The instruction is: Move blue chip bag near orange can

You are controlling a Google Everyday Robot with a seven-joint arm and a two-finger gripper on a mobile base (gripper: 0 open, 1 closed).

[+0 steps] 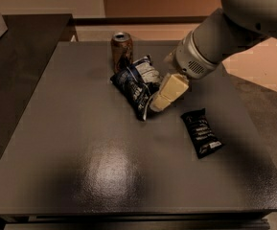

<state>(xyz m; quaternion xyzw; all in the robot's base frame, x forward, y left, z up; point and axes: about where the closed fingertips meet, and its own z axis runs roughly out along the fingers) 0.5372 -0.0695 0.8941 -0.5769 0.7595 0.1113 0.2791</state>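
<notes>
The blue chip bag lies crumpled on the dark table, its upper edge right beside the orange can. The can stands upright at the table's far middle, touching or almost touching the bag. My gripper is at the bag's right edge, at or just above its lower right corner. I cannot tell whether it touches the bag. The white arm comes in from the upper right.
A small black wrapper lies flat to the right of the bag, nearer the front. A darker counter adjoins the table on the left, with a box at its far left corner. Tan floor lies beyond the table's right edge.
</notes>
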